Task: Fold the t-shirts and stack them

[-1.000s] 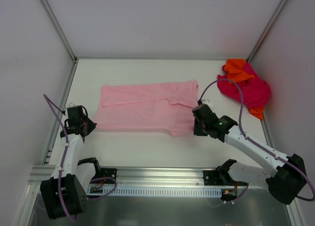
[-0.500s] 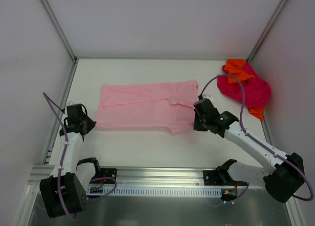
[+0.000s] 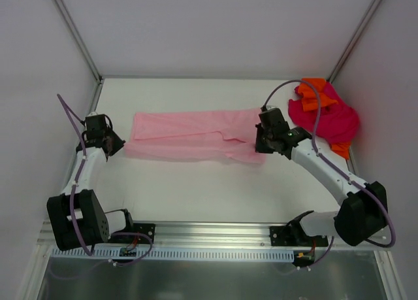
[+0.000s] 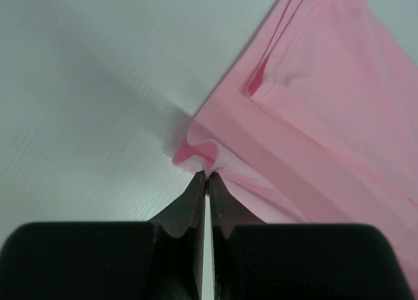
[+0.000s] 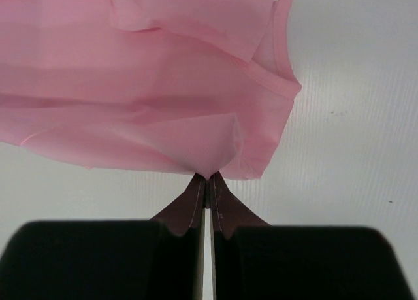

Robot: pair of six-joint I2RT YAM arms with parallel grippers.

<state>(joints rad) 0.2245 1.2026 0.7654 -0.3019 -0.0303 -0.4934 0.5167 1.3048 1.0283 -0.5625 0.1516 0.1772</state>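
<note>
A light pink t-shirt [image 3: 189,135] lies stretched across the middle of the table, its near edge lifted and carried toward the back. My left gripper [image 3: 116,145] is shut on its near left corner [image 4: 196,155]. At the right end, my right gripper [image 3: 260,143] is shut on the near right corner [image 5: 209,163]. Both wrist views show the cloth pinched at the fingertips. A magenta-red t-shirt [image 3: 330,119] lies bunched in the back right corner with a bright orange t-shirt [image 3: 312,91] tangled on and under it.
White walls with metal posts [image 3: 74,32] close in the table on three sides. An aluminium rail [image 3: 215,238] carrying the arm bases runs along the near edge. The right arm's cable [image 3: 307,100] loops over the bunched shirts.
Both grippers have moved away from the near edge toward the back, carrying the pink shirt's near edge with them. The shirt now looks narrower front to back.
</note>
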